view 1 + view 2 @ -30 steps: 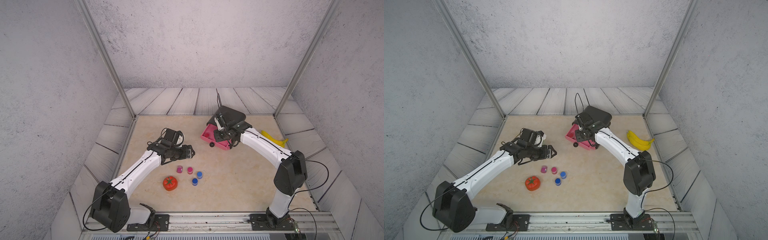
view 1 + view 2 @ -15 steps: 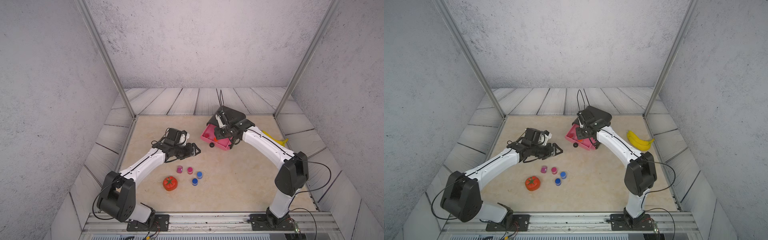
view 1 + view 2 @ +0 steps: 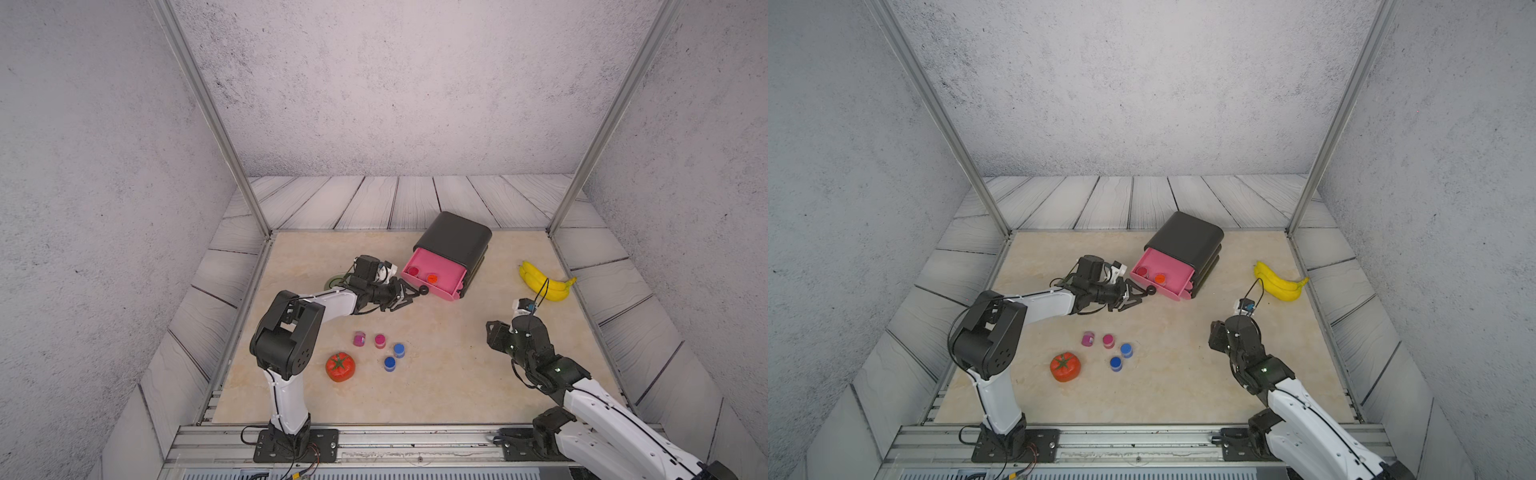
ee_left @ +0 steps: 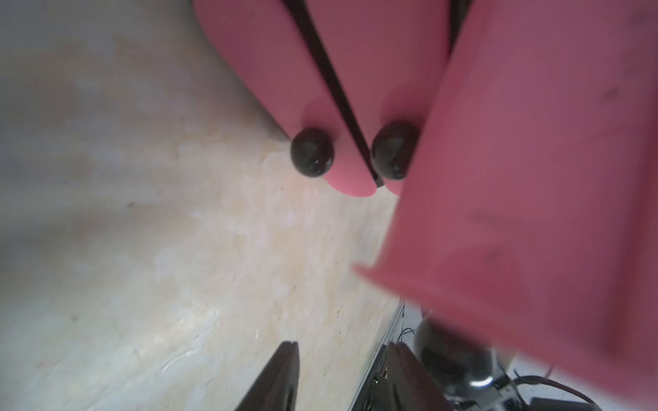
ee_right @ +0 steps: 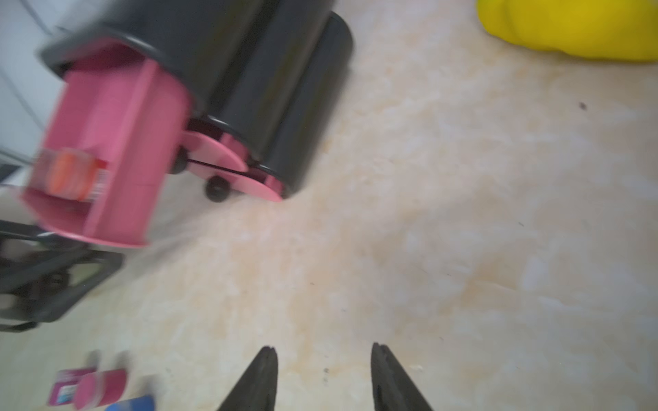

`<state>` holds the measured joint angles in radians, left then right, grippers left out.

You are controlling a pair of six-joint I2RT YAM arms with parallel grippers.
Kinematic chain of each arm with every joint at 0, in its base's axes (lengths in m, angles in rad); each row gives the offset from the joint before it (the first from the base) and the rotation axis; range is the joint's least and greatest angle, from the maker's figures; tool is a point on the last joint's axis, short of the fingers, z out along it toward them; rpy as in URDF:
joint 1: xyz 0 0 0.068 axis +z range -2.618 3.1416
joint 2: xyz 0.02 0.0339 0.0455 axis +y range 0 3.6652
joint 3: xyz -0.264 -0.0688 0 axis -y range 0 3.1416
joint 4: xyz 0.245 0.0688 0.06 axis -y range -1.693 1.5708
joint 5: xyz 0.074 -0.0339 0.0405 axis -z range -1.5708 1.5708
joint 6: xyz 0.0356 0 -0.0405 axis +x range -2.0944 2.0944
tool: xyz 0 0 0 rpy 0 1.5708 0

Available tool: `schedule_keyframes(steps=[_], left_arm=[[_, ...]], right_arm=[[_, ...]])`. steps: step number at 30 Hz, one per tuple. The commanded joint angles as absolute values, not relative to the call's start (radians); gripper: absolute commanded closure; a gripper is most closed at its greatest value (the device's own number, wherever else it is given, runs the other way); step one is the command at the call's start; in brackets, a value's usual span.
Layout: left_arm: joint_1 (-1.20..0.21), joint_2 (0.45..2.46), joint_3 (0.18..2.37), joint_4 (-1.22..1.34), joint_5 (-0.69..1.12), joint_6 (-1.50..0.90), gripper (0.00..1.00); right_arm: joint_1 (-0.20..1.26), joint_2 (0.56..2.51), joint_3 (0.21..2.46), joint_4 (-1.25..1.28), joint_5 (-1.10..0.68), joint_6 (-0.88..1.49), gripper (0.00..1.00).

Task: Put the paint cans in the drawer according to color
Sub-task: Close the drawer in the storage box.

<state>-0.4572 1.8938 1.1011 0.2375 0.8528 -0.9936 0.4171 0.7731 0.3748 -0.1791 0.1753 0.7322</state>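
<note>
Pink, the top drawer is left pulled out with a red and an orange paint can inside. The right gripper has been drawn back from it, fingers narrowly parted and empty. The left gripper has been brought up, narrowed but gripping nothing, the knob just beyond its fingertips. Closing the drawer is judged next. The magenta cans and blue cans are left well behind those fingers, beside the tomato. Nothing is seen blocking the way.
</note>
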Motion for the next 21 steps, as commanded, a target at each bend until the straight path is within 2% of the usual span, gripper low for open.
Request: schedule_keyframes(steps=[1, 12, 21], left_arm=[[-0.465, 1.900, 1.138, 0.320, 0.900, -1.021, 0.55], [-0.477, 1.979, 1.267, 0.280, 0.900, -1.039, 0.68], [-0.479, 2.095, 1.475, 0.184, 0.845, -1.062, 0.73]], right_arm=[[0.383, 0.739, 0.391, -0.132, 0.171, 0.786, 0.54], [0.364, 0.818, 0.425, -0.095, 0.123, 0.764, 0.54], [0.357, 0.800, 0.427, -0.114, 0.121, 0.760, 0.54]])
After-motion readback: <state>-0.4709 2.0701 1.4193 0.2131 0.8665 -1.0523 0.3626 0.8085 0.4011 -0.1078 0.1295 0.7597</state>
